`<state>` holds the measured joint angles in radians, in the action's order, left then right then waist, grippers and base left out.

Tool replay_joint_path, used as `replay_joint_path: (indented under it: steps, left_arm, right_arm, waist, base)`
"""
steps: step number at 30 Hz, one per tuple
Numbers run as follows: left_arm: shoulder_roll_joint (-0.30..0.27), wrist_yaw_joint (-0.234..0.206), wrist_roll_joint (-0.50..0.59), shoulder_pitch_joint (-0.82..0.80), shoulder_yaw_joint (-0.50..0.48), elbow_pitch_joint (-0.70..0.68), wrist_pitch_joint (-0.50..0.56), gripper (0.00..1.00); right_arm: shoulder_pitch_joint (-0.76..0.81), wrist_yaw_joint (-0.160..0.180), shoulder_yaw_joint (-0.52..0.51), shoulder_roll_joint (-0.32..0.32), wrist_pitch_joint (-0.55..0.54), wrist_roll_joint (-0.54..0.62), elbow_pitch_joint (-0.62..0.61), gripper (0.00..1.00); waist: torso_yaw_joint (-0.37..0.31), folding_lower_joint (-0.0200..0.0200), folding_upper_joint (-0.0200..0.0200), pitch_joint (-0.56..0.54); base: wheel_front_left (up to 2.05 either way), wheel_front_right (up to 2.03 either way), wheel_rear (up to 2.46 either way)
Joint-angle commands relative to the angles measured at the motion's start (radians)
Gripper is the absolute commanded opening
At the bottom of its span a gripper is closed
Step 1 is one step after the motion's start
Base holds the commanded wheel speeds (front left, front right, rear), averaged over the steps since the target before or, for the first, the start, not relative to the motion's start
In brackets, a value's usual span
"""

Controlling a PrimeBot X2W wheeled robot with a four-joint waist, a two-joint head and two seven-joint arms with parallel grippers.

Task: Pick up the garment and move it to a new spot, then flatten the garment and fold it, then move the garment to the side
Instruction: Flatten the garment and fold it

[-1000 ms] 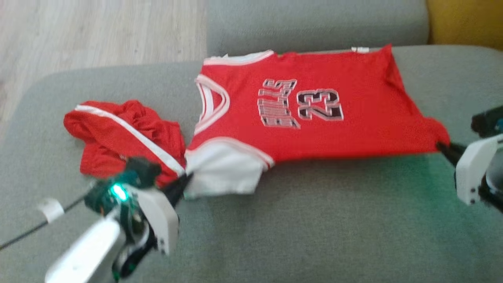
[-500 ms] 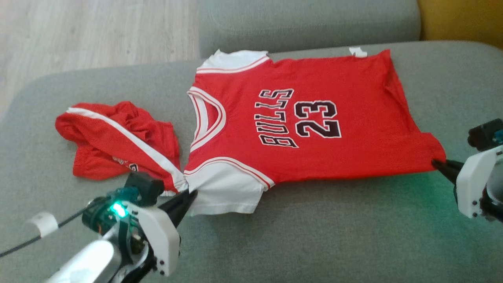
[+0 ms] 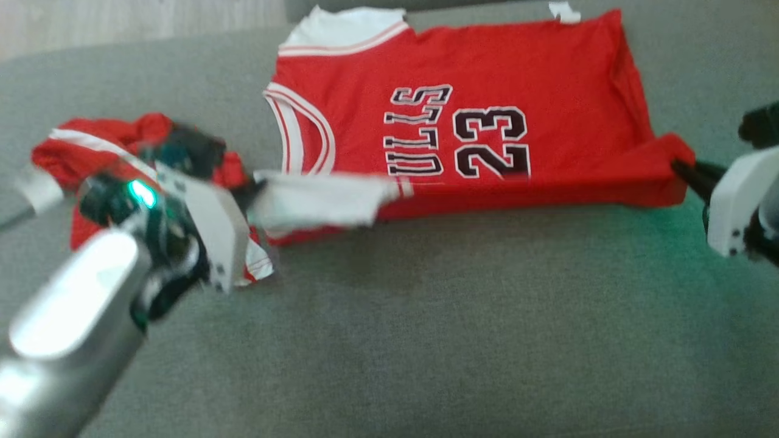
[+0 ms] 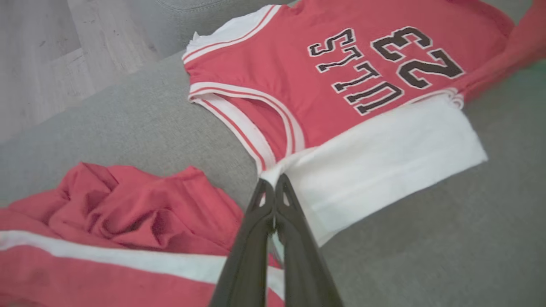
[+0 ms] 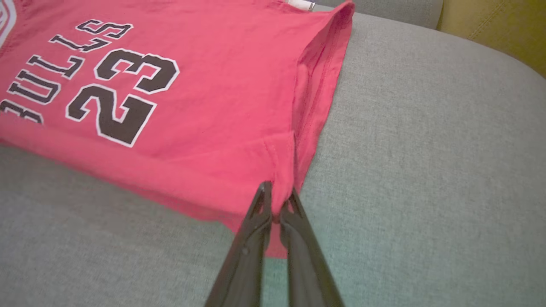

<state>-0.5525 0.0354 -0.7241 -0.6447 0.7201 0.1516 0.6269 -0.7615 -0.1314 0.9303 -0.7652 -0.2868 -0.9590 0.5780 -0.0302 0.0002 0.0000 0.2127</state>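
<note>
Both near corners of the jersey (image 3: 487,67) on the sofa (image 3: 426,334) are pinched: left end effector (image 4: 270,186) clenched on its white sleeve (image 4: 384,149), right end effector (image 5: 278,195) on its hem (image 5: 318,94).

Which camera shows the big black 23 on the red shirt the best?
The right wrist view: the black, white-edged number 23 on the red jersey is biggest and sharpest there. The head view shows the number 23 smaller, turned on its side. The left wrist view shows it upside down, near the top edge.
</note>
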Motion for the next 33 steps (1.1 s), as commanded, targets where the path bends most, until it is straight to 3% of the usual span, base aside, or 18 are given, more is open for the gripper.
replay_joint_path:
  steps: [1,15,16,17,18,23,24,29,33]
  left_arm:
    - [-0.024,0.005,0.017,-0.084,-0.050,-0.001,0.007,0.00]
    - [0.055,0.073,0.126,-0.379,0.022,0.313,-0.024,0.00]
    - [0.063,0.074,0.137,-0.395,0.024,0.328,-0.047,0.67]
    - [0.073,0.071,0.149,-0.411,0.020,0.341,-0.087,1.00]
    - [0.085,0.056,0.159,-0.426,0.008,0.357,-0.139,1.00]
    - [0.156,-0.033,0.200,-0.482,-0.068,0.435,-0.465,1.00]
    - [0.156,-0.033,0.200,-0.482,-0.068,0.435,-0.465,1.00]
    - [0.210,-0.093,0.205,-0.471,-0.127,0.486,-0.746,1.00]
    - [0.233,-0.119,0.201,-0.408,-0.158,0.473,-0.867,1.00]
  right_arm:
    - [-0.024,0.001,-0.015,-0.015,0.000,0.011,-0.001,0.00]
    - [-0.180,0.001,0.004,0.071,0.042,0.037,0.116,0.00]
    - [-0.191,0.001,0.003,0.074,0.056,0.042,0.128,0.00]
    - [-0.202,0.001,0.000,0.078,0.076,0.049,0.139,0.44]
    - [-0.212,0.001,-0.010,0.084,0.099,0.048,0.154,1.00]
    - [-0.249,0.001,-0.068,0.121,0.252,0.044,0.217,1.00]
    - [-0.249,0.001,-0.068,0.121,0.252,0.044,0.217,1.00]
    - [-0.240,0.001,-0.154,0.164,0.477,0.031,0.249,1.00]
    - [-0.200,0.001,-0.253,0.198,0.545,0.053,0.242,1.00]
  waist:
    - [-0.011,-0.0002,0.0000,0.040]
    - [-0.031,-0.0002,0.0000,0.155]
    - [-0.031,-0.0002,0.0000,0.160]
    - [-0.031,-0.0002,0.0000,0.164]
    - [-0.032,-0.0002,0.0000,0.169]
    - [-0.034,-0.0002,0.0000,0.169]
    - [-0.034,-0.0002,0.0000,0.169]
    - [-0.029,-0.0002,0.0000,0.124]
    - [-0.024,-0.0002,0.0000,0.075]
  base:
    - [0.00,0.00,0.00]
    - [0.00,0.00,0.00]
    - [0.00,0.00,0.00]
    - [0.00,0.00,0.00]
    - [0.00,0.00,0.00]
    - [0.00,0.00,0.00]
    - [0.00,0.00,0.00]
    - [0.00,0.00,0.00]
    - [0.00,0.00,0.00]
